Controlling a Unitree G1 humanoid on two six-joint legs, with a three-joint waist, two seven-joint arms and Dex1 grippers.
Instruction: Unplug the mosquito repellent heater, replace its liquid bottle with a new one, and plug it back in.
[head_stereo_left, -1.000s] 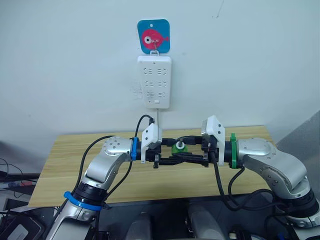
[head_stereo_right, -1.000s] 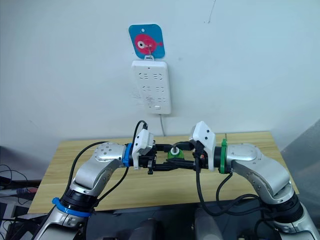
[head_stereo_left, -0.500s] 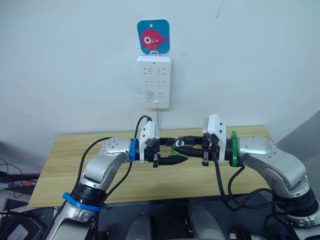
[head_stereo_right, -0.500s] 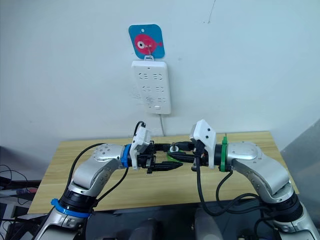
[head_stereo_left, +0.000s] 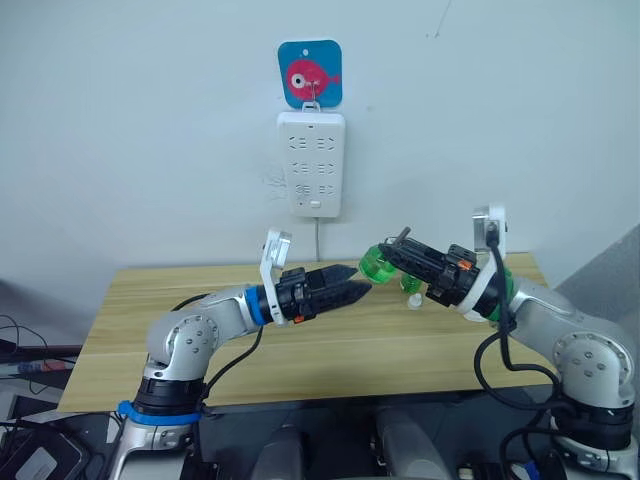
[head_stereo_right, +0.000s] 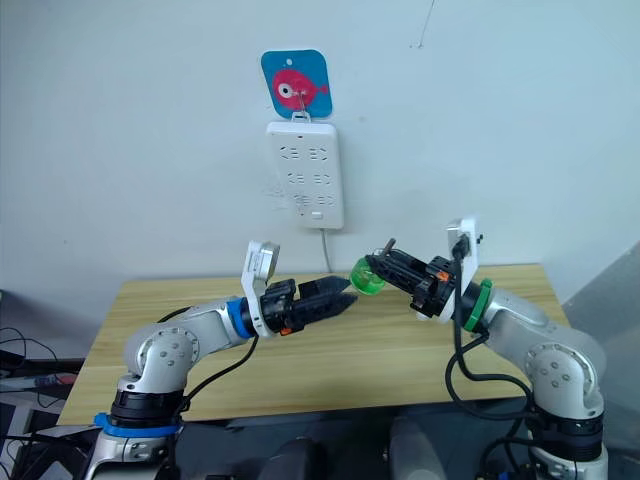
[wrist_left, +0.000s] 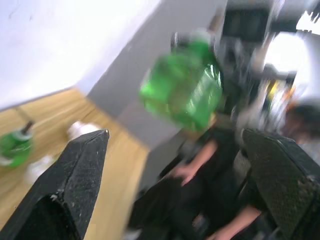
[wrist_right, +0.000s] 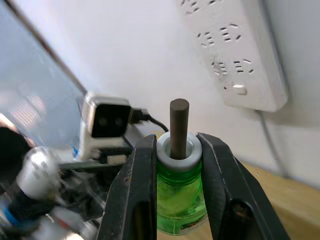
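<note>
Below the power strip, the right gripper with its green bottle and the left gripper are crowding the approach, tips near each other. Small items are sitting on the surface beneath them; surface farther left of the strip is lying bare.

Wooden table: light plank top, standing against the white wall. Lying on it near the back right: a small white object and, seen in the left wrist view, a green bottle resting beside two white pieces; what these are cannot be told
</note>
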